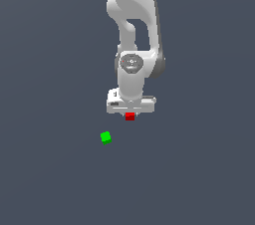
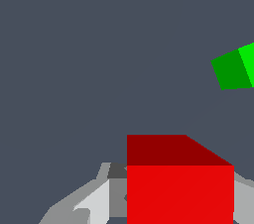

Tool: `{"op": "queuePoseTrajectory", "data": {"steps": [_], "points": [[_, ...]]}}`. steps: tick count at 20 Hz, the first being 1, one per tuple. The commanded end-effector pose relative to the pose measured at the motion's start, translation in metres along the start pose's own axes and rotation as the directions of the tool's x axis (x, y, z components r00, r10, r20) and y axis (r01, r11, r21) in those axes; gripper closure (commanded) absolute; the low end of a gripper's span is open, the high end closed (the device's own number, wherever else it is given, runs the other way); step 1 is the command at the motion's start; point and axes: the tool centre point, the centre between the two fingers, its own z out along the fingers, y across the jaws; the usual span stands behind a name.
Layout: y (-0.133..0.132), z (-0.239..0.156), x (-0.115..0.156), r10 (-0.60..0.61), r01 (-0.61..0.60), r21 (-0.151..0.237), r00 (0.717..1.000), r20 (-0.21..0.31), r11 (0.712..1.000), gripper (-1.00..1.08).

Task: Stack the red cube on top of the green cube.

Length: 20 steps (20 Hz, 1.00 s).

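Wrist view, nearest the lens: the red cube (image 2: 179, 193) is filling the lower part of the picture, its bright face turned to the camera and a darker face showing above it. Pale grey fingers (image 2: 92, 203) of the gripper (image 2: 179, 203) are lying against the cube on either side, so the jaws are standing closed to the cube's width and gripping it. Beyond, the green cube (image 2: 235, 68) is sitting apart on the plain dark-grey floor (image 2: 99, 59), cut off by the picture's edge, showing a darker face and a brighter one.

Exterior view: the white arm (image 1: 133, 30) is reaching straight down from the top of the picture, and the gripper (image 1: 130, 114) is pointing downward with the red cube (image 1: 130, 116) showing just beneath the white hand, between the fingertips. The green cube (image 1: 105, 137) is resting on the floor (image 1: 199, 169) toward the exterior view's left of the red cube and lower in the picture, near it but clearly not touching. Whether the red cube is touching the floor cannot be told from either view
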Motion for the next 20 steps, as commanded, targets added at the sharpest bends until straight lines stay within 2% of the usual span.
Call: {"op": "queuePoseTrajectory", "data": {"steps": [1,6,12,20], "points": [[0.000,-0.013,0.000,0.000,0.000,0.000,1.000,0.000,1.000,1.08],[0.000,-0.025,0.001,0.000,0.000,0.000,1.000,0.000,1.000,1.08],[0.004,-0.022,0.004,0.000,0.000,0.000,1.000,-0.001,1.000,1.08],[0.034,-0.007,0.023,0.000,0.000,0.000,1.000,-0.001,1.000,1.08]]}}
